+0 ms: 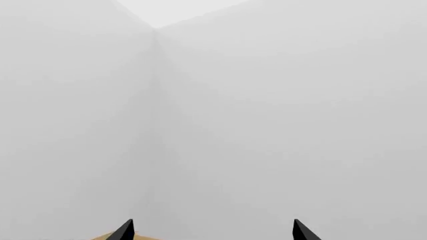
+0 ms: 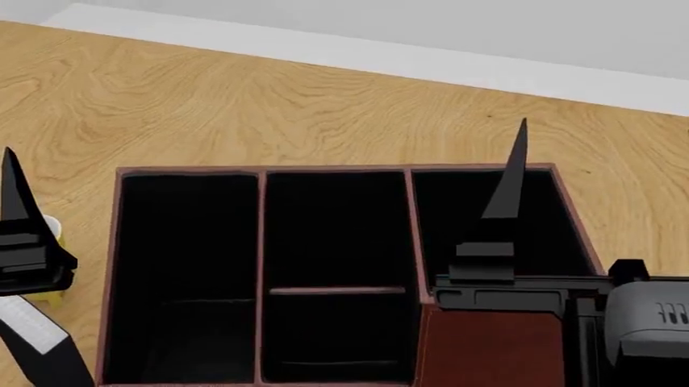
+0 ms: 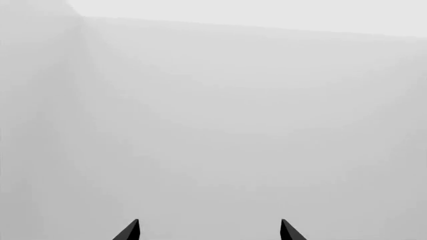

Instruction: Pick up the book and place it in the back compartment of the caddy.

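The caddy (image 2: 261,242), a dark red-brown box with a black interior, fills the lower head view. Its middle column is split by a divider, and the back compartment (image 2: 336,330) is the larger section on the far side. A black slab with a white edge (image 2: 32,326) lies at the lower left beside the caddy; it looks like the book, mostly cut off. My left gripper (image 1: 213,232) is open and empty, its finger (image 2: 13,189) upright left of the caddy. My right gripper (image 3: 210,231) is also open and empty, its finger (image 2: 515,173) upright over the right section.
A yellow mug (image 2: 51,230) peeks out behind the left gripper, just left of the caddy. The wooden table (image 2: 323,105) stretches beyond the caddy to a white wall. Both wrist views face blank grey walls.
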You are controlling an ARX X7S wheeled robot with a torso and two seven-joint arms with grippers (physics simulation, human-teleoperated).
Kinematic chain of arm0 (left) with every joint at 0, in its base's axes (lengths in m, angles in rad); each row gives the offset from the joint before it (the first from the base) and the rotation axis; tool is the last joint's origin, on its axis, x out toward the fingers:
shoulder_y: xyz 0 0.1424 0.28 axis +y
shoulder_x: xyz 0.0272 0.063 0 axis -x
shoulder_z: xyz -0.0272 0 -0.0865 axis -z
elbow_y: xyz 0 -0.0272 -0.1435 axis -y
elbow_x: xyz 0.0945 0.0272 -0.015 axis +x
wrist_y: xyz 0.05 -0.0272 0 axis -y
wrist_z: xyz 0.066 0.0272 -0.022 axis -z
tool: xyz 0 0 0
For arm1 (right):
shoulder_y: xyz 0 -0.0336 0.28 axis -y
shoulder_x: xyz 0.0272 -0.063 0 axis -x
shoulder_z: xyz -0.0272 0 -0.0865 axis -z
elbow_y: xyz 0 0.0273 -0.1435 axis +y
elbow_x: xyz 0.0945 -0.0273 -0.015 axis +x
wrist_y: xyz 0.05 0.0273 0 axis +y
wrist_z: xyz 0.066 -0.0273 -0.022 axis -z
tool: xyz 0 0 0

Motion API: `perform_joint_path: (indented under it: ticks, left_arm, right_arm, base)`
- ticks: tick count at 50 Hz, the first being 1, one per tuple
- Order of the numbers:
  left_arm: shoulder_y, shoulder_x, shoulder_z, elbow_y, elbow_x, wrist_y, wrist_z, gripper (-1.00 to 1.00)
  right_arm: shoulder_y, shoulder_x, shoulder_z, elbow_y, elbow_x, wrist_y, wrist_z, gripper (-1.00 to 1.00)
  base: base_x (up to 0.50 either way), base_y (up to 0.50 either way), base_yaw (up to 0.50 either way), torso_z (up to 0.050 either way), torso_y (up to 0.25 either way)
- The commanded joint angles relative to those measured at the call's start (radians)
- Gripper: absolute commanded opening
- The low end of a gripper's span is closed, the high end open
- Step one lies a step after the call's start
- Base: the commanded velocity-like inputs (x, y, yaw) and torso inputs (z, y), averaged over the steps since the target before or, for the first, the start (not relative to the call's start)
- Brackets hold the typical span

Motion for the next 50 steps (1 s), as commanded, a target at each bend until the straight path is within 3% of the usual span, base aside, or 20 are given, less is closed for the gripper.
perform_joint_path:
  ticks: [1, 5, 11, 18, 21, 26, 33, 42, 46, 50]
  left_arm:
    - [-0.014, 0.019, -0.038, 0.016, -0.037, -0.04, 0.021, 1.0]
    - [-0.014, 0.022, -0.053, 0.054, -0.019, -0.084, -0.025, 1.0]
    - [-0.077, 0.03, -0.141, 0.14, -0.144, -0.259, -0.069, 1.0]
    - [-0.291, 0.019, -0.271, 0.207, -0.309, -0.624, -0.197, 1.0]
    - [-0.386, 0.001, -0.28, 0.19, -0.324, -0.741, -0.244, 1.0]
    - [-0.617, 0.044, -0.416, 0.069, -0.442, -0.968, -0.298, 1.0]
    - [-0.84, 0.07, -0.461, -0.163, -0.426, -1.057, -0.37, 1.0]
    - [-1.095, 0.073, -0.382, -0.445, -0.309, -1.038, -0.472, 1.0]
    - [-1.217, 0.074, -0.326, -0.606, -0.253, -1.074, -0.527, 1.0]
    - [-1.348, 0.078, -0.31, -0.827, -0.194, -1.016, -0.563, 1.0]
  right_arm:
    - [0.002, -0.02, 0.012, -0.02, -0.003, 0.019, -0.002, 1.0]
    - [-0.004, -0.022, 0.026, -0.021, 0.01, 0.011, -0.005, 1.0]
    - [-0.01, -0.023, 0.039, -0.033, 0.029, 0.008, -0.008, 1.0]
    - [-0.016, -0.03, 0.056, -0.036, 0.058, -0.002, -0.015, 1.0]
    - [-0.016, -0.031, 0.056, -0.036, 0.065, -0.003, -0.016, 1.0]
    - [-0.015, -0.034, 0.06, -0.04, 0.079, -0.002, -0.014, 1.0]
    - [-0.017, -0.034, 0.072, -0.039, 0.096, -0.003, -0.013, 1.0]
    - [-0.022, -0.035, 0.113, -0.063, 0.138, 0.008, -0.004, 1.0]
    - [-0.023, -0.033, 0.126, -0.076, 0.156, 0.013, 0.002, 1.0]
    - [-0.027, -0.032, 0.139, -0.087, 0.172, 0.016, 0.005, 1.0]
  base:
    - [0.0, 0.0, 0.0, 0.0, 0.0]
    - [0.0, 0.0, 0.0, 0.0, 0.0]
    - [0.0, 0.0, 0.0, 0.0, 0.0]
    - [0.0, 0.0, 0.0, 0.0, 0.0]
    - [0.0, 0.0, 0.0, 0.0, 0.0]
    - [0.0, 0.0, 0.0, 0.0, 0.0]
    - [0.0, 0.0, 0.0, 0.0, 0.0]
    - [0.0, 0.0, 0.0, 0.0, 0.0]
    - [0.0, 0.0, 0.0, 0.0, 0.0]
    - [0.0, 0.0, 0.0, 0.0, 0.0]
